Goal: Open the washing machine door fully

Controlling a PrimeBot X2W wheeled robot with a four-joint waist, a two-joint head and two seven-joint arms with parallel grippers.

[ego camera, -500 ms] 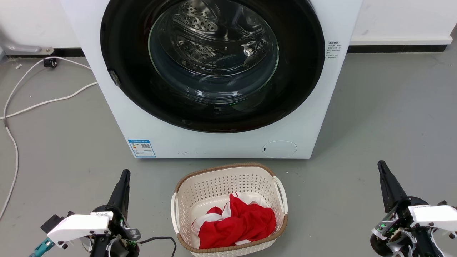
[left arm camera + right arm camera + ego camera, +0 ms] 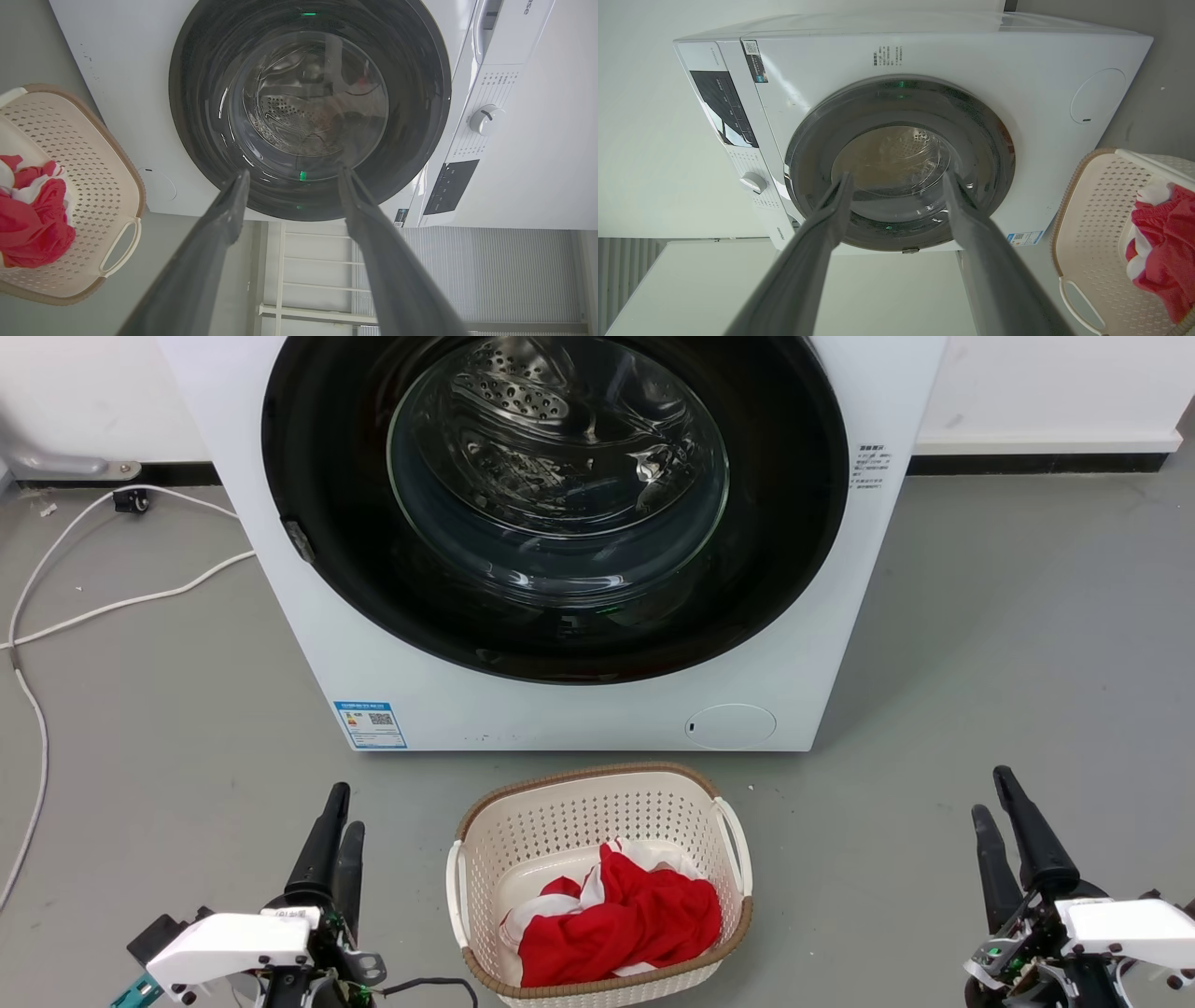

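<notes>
Washing machine door (image 2: 555, 495) | glossy black disc | clear glass centre | shut

Grey floor (image 2: 1027, 644), white wall (image 2: 1046, 383).
I see black skirting (image 2: 1046, 464) along the wall and white cables (image 2: 140, 597) trailing on the floor.

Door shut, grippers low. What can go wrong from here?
1. The laundry basket sits right before the washing machine door; a reaching arm or the swinging door may knock it.
2. The door is glossy and flush, with just a small tab on its left rim, so the left gripper or right gripper may slip.
3. The white cable on the floor could snag the base.
</notes>
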